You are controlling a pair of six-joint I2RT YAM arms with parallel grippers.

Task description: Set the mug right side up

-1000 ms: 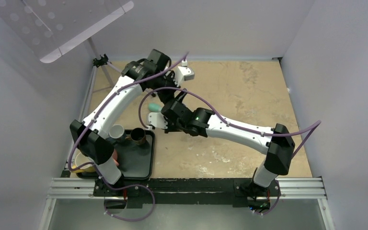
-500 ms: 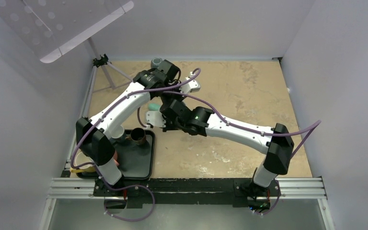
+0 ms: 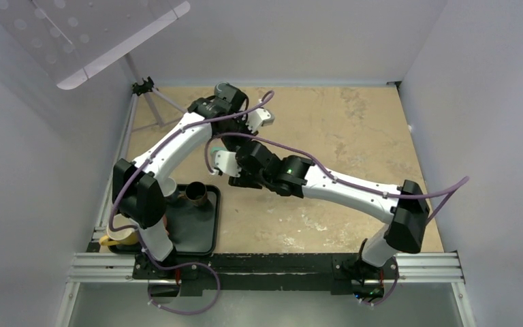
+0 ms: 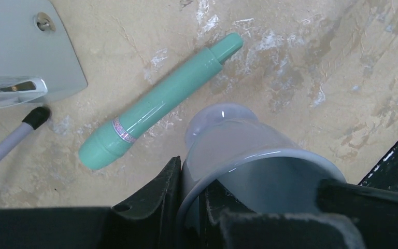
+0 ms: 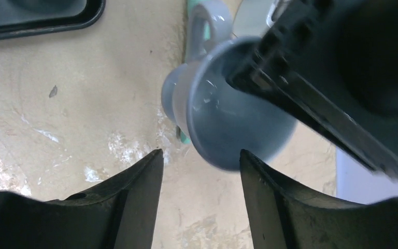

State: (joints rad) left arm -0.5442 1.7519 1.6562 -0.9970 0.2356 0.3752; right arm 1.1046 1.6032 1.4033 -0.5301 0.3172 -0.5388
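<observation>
The grey mug has been passed across: its rim is now pinched by the left hand above the counter, while the right hand has been opened clear of it, so only setting-down is judged left.

This is a robot lab cell, not anyone's home. Plain white walls box in a scuffed tan bench on three sides. A left arm and a right arm, both white, are bolted to an aluminium rail at its near edge, with purple cables looping off them. A perforated clear panel hangs overhead, and a tripod stands in the far left corner. The homely bits include a mug, a teal pen-like thing and a tray of cups
</observation>
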